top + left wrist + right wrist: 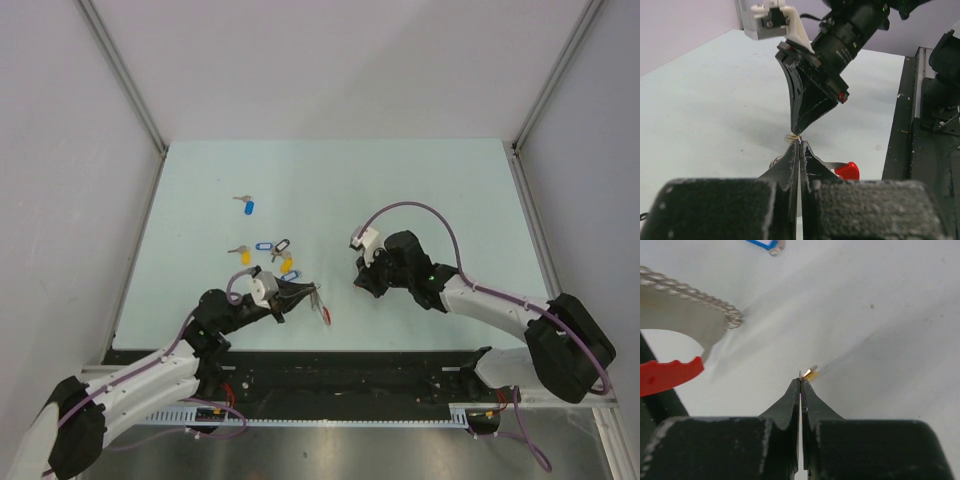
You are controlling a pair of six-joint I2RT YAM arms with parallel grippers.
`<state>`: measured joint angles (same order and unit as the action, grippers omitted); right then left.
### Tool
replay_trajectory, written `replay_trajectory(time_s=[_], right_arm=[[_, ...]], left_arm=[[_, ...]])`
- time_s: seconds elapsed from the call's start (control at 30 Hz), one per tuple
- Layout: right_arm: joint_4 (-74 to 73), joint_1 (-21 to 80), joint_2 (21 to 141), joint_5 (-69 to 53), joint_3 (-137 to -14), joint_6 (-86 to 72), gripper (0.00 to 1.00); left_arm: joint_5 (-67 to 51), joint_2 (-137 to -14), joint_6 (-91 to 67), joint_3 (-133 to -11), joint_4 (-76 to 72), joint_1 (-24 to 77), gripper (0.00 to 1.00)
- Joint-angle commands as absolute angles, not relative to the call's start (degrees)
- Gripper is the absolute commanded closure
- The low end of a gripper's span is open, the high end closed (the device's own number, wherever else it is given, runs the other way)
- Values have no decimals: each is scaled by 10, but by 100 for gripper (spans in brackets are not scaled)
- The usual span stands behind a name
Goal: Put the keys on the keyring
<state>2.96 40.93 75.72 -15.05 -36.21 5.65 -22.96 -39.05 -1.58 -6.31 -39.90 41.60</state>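
Loose keys (263,245) lie just beyond the left gripper (799,146), clamped shut on the keyring (685,315) near centre. Right gripper (801,382), shut, barely nips a tiny yellowish bit; so slight a hold could slip while threading.

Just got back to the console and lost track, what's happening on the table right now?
The left gripper is shut on the keyring. The right gripper is shut close beside it, pinching a yellowish bit too small to identify. Several keys lie loose on the table, farther out.
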Motion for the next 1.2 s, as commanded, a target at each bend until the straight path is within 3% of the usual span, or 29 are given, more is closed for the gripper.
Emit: replay_trajectory(time_s=[0.0,0.5,1.17], right_arm=[[-32,414,710,-213,-405,89,100],[-122,468,684,-324,-497,242,100],[-125,478,700,-388,-520,272,100]], left_arm=[[-259,-405,-23,-62,-455,412,100],[-295,-452,-41,-53,-522,412,100],[-328,-470,-56,-50,-562,412,100]])
